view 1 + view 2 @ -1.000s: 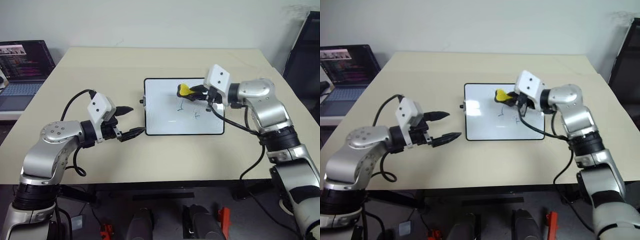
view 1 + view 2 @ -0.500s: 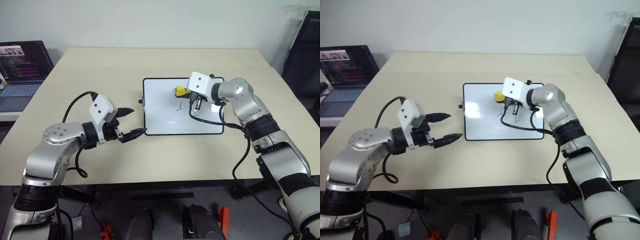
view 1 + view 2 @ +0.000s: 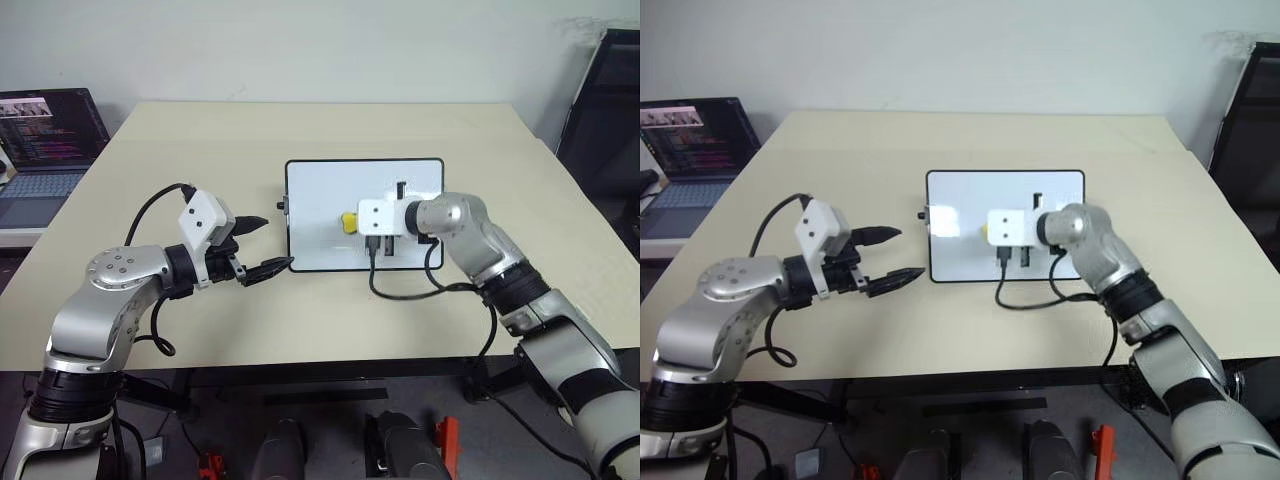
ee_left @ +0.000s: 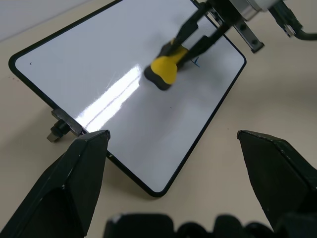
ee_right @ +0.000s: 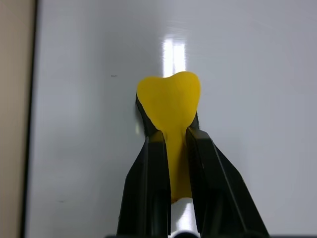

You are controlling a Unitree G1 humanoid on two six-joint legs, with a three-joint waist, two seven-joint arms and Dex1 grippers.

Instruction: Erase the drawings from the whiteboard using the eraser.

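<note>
The eraser (image 4: 165, 70) is clamped in the right gripper (image 5: 171, 144), pressed to the whiteboard (image 3: 320, 190); a blue mark (image 4: 197, 61) lies just beside it, under the fingers.

Both eye views look forward and down from the head over the table (image 3: 330, 130), sharing the whiteboard (image 3: 320, 200) at centre. The left wrist view looks along its open gripper (image 4: 171, 173) at the board from nearby. The right wrist view sits close over the eraser (image 5: 169, 106) on the board.
</note>
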